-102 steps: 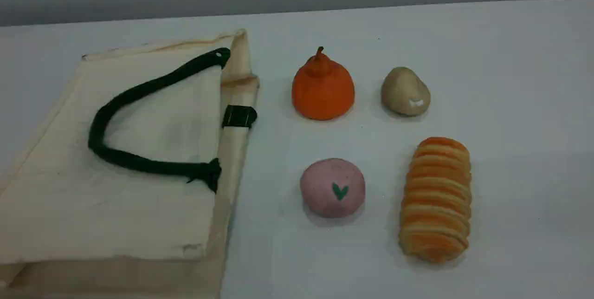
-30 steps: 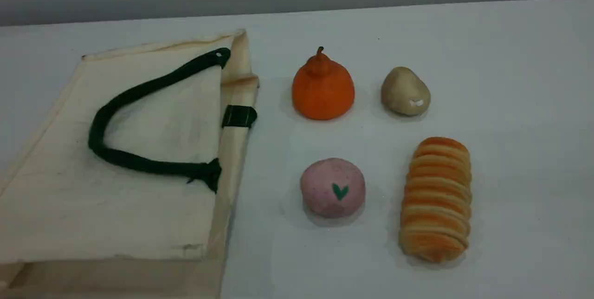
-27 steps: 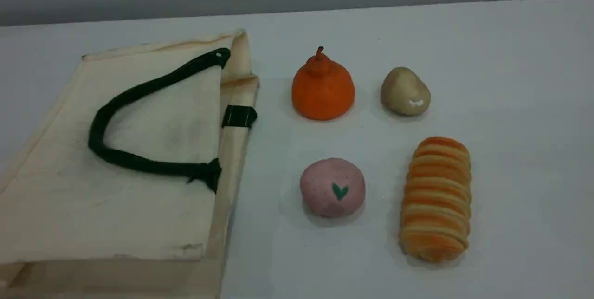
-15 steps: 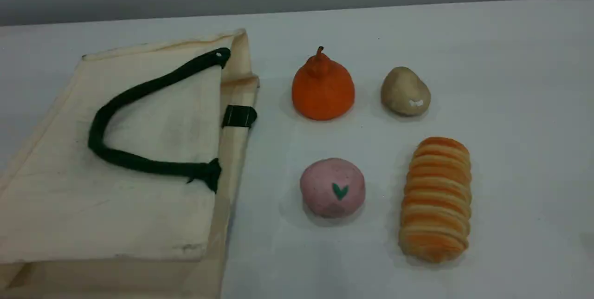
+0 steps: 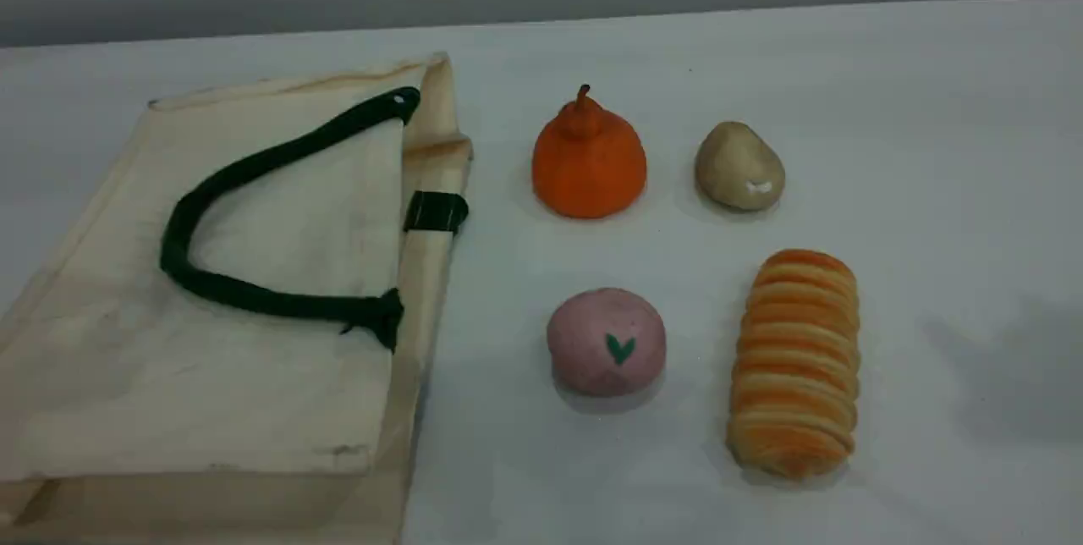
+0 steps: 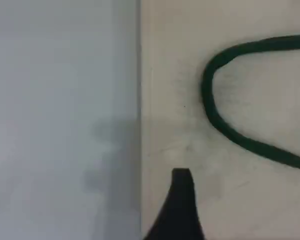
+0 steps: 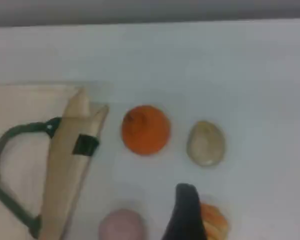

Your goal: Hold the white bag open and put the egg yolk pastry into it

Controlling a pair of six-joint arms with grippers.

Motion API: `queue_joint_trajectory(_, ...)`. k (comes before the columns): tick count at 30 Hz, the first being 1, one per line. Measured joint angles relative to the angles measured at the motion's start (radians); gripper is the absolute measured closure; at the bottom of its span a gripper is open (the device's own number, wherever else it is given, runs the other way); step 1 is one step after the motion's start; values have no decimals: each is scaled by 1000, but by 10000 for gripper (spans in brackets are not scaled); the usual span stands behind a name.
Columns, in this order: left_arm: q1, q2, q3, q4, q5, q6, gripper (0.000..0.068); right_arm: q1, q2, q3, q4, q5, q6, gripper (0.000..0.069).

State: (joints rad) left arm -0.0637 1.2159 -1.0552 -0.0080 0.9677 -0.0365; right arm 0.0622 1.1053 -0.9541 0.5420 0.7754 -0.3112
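The white bag lies flat on the table's left side, its dark green handle looped on top and its mouth facing right. The egg yolk pastry, a tan lump with a white mark, sits at the back right of the food group. Neither arm shows in the scene view. From above, my left gripper hovers over the white bag near its edge, beside the handle. High over the table, my right gripper looks down on the egg yolk pastry. Only one fingertip of each shows, nothing held.
An orange pear-shaped piece stands left of the pastry. A pink dome with a green heart and a striped bread roll lie nearer the front. The table runs bare to the right.
No object has moved. A soft shadow has spread over the table at the right and over the bag's lower left.
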Motion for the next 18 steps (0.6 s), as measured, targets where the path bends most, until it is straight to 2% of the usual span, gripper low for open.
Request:
queue_joint_trajectory(9,0,172,-79,0,-23,-28,104,0,130,-1,85,-54,-92,177)
queue_joint_trajectory(13,-2,261,-125,-25,-26,-28,104,0,145,-1,85,-47,-99,177)
queue_joint_trajectory(18,-59,356,-179,-22,-27,-29,104,0,145,-1,90,-48,-102,177)
